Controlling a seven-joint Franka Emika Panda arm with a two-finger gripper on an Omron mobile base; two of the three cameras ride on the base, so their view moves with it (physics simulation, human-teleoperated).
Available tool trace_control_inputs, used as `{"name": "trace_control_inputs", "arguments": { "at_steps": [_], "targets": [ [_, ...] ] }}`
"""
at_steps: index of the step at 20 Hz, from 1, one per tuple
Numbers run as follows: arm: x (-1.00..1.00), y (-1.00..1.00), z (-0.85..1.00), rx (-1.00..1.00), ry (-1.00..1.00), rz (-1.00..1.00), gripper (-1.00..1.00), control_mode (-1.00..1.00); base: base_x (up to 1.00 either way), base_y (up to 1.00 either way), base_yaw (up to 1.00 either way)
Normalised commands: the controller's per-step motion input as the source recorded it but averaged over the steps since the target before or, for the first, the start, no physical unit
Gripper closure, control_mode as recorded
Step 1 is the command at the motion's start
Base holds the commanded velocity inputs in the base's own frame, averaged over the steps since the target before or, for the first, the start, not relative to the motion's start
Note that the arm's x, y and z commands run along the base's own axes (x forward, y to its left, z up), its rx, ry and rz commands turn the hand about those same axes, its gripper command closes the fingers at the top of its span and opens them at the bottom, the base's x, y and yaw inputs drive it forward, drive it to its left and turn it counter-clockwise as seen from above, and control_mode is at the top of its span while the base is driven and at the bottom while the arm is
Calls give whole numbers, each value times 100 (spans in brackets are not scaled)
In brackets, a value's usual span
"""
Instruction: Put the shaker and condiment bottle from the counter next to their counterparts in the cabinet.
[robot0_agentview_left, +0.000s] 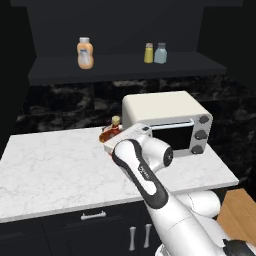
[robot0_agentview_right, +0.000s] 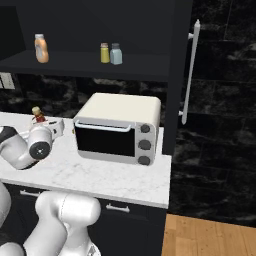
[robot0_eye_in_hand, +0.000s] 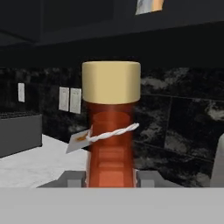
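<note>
One item, the shaker (robot0_agentview_left: 160, 53), already stood on the cabinet (robot0_agentview_left: 125, 67) shelf, so I had my pincer (robot0_eye_in_hand: 110, 177) clamped on the condiment bottle (robot0_eye_in_hand: 110, 131) near the tabletop's (robot0_agentview_left: 60, 165) back edge, needing a lift toward the squeeze bottle (robot0_agentview_left: 85, 53).

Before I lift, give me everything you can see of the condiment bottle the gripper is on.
The condiment bottle is red-orange and translucent-looking, with a ribbed, faceted neck, a wide tan cork-like cap and a white twisted string holding a small tag. It stands upright at the back of the counter, left of the toaster oven. The gripper is shut on it, a grey finger pressed against each side low on the neck. Its lower body is hidden behind the hand, so I cannot tell whether it touches the marble.
</note>
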Motion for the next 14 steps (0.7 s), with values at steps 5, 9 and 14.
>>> {"name": "trace_control_inputs", "arguments": {
  "at_steps": [5, 9, 14],
  "targets": [
    [-58, 0, 84, 0, -13, 0, 100, -100, 0, 0, 0],
    [-60, 0, 83, 0, -12, 0, 100, -100, 0, 0, 0],
    [-7, -9, 98, 0, -4, -1, 100, -100, 0, 0, 0]
  ]
}}
